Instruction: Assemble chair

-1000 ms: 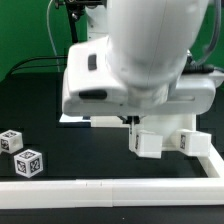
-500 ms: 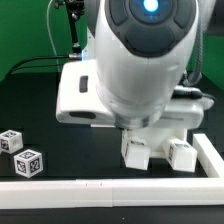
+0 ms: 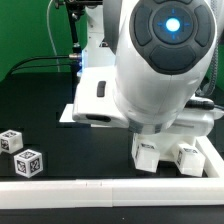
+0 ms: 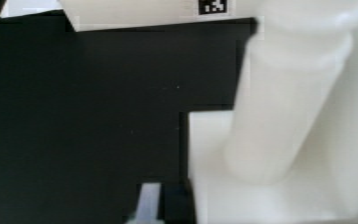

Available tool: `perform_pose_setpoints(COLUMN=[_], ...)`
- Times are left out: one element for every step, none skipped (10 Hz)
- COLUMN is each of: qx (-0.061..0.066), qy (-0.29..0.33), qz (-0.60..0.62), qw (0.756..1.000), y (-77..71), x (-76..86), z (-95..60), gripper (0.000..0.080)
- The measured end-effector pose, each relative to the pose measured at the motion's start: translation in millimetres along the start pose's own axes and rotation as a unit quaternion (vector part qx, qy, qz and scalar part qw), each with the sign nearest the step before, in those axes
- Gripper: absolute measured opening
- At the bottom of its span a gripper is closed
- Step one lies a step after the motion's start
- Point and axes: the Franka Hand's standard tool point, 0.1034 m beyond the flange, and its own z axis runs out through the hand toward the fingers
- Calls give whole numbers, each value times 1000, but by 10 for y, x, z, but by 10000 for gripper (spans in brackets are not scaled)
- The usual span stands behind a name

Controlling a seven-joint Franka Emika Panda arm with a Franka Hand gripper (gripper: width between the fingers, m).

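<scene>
- Now, arm [image 3: 150,70] fills the middle, bent low over the table [image 3: 40,90].
- Rail [image 3: 100,189] runs along the near edge and up the exterior view's right.
- Chair blocks [image 3: 148,152] stand right beneath the arm, beside the rail's corner.
- Two tagged cubes [image 3: 28,161] sit close together, on the exterior view's left.
- Gripper hidden, jaws closed; holding anything, can't tell.

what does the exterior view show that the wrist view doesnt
Only the exterior view: the robot arm, one tagged cube and a second tagged cube toward that view's left, and the border rail along the near edge. Only the wrist view: a close look at a rounded white post against a white block, and a tag on the flat white slab. Both: the black table and, probably, that slab.
</scene>
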Motion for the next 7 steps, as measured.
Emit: perform_pose_setpoints(qx=[0, 0, -1, -3, -2, -1, -1], qy=[0, -1, 2, 8, 7, 7, 8], qz=[1, 1, -1, -2, 0, 0, 0], qw=[1000, 1000, 1000, 1000, 1000, 1000, 1000], y=[-20, -32, -36, -38, -26, -18, -15], x=[2, 1, 9, 30, 33, 34, 37], z=[6, 8, 4, -5, -4, -4, -5], gripper=[30, 30, 30, 30, 137, 276, 411])
